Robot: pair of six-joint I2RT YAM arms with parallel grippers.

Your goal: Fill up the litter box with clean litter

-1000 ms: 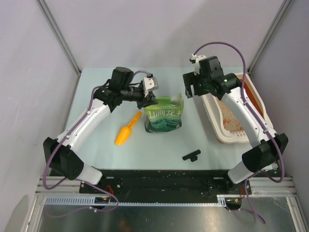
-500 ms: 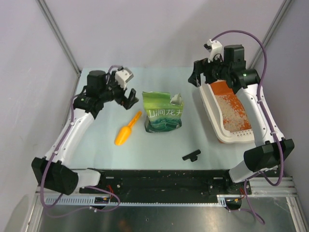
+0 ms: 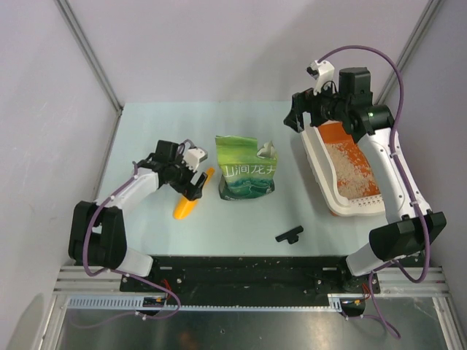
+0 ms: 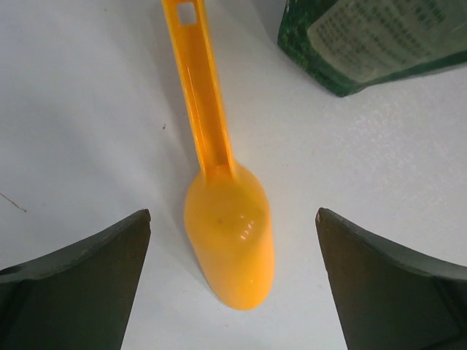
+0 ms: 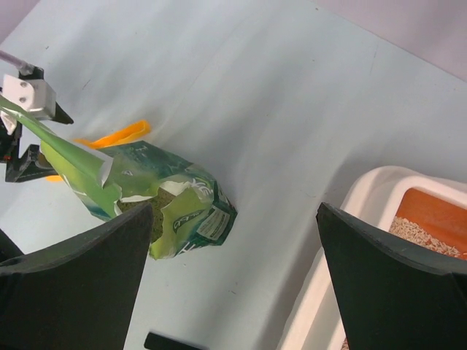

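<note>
L gripper sits low over the orange scoop, left-of-ctr on the tabletop. Jaws spread wide, one finger each side of the scoop's bowl, not touching it per wrist cam; nothing gripped. Scoop lies flat, handle pointing twd the green bag, its tip just short of it. Bag is mid-tabletop, top torn open.

R gripper hangs nr the far edge, above the litter box's far-left corner. Jaws wide apart, empty.

Litter box lies along the right edge, long side running far to near. Clean litter covers its middle & near part; orange floor bare at the far end. Small black clip lies nr the near edge, btwn bag & box.
</note>
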